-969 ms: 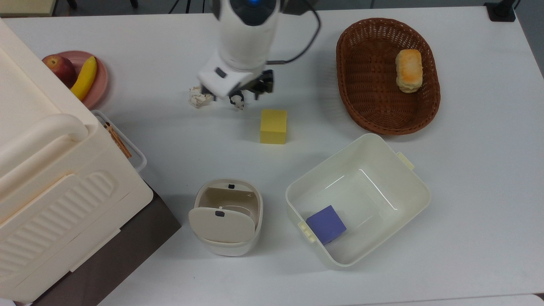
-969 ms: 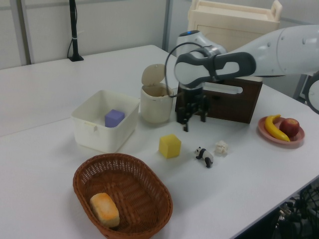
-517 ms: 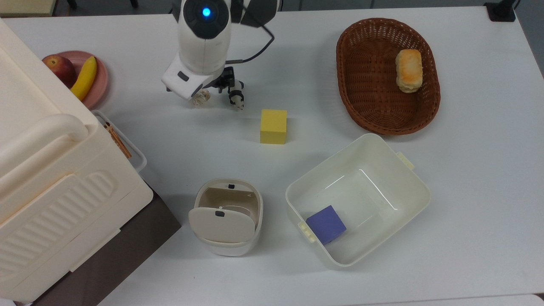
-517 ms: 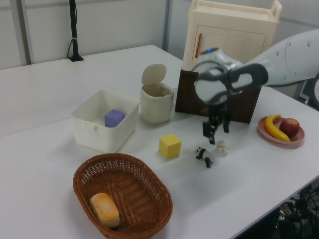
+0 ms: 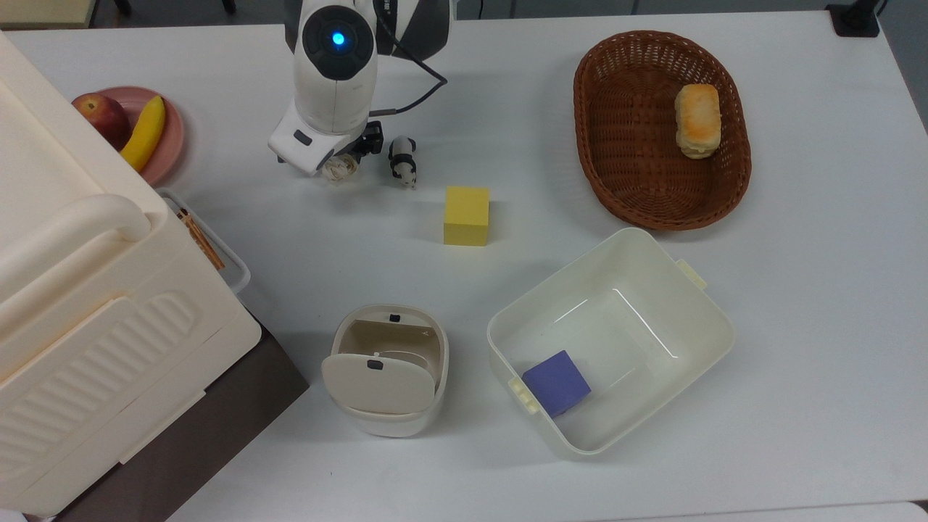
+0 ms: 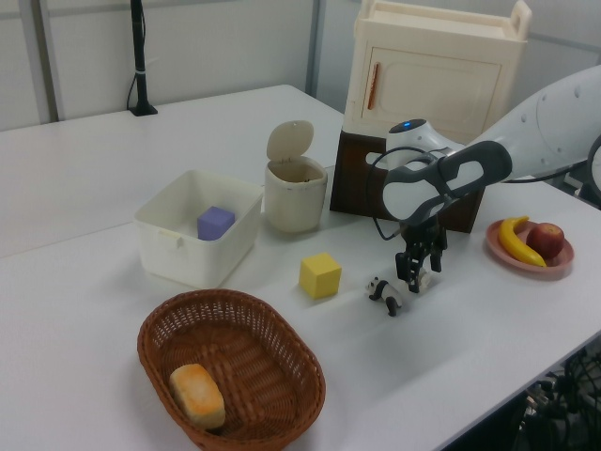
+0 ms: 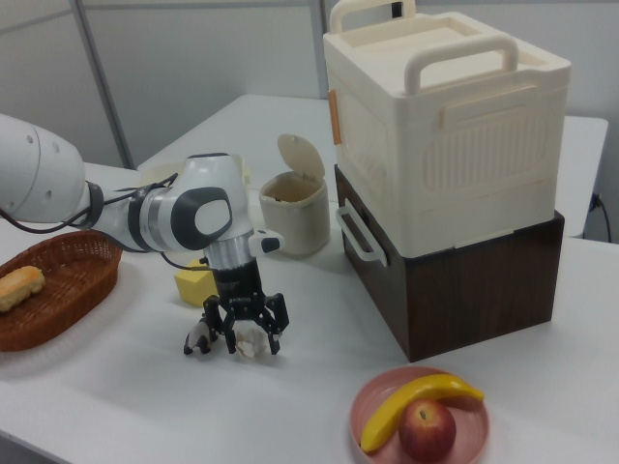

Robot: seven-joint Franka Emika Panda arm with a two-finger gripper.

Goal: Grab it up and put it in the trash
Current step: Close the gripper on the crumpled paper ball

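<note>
Two spread jaws of the gripper (image 7: 245, 333) straddled the paper ball (image 7: 249, 339) on the bench (image 5: 797, 290), not yet closed, beside the toy panda (image 5: 403, 161), while the trash (image 5: 384, 370) stood open, ready for the drop.

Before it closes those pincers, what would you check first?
1. Gripper down at the crumpled paper ball: ok.
2. Fingers spread on either side of the paper, right view: ok.
3. Toy panda outside the fingers: ok, though close.
4. Trash bin lid flipped up, mouth open: ok.
5. Yellow cube off the straight line from paper to bin, top view: ok.
6. Paper centred between the fingers: cannot tell.
</note>
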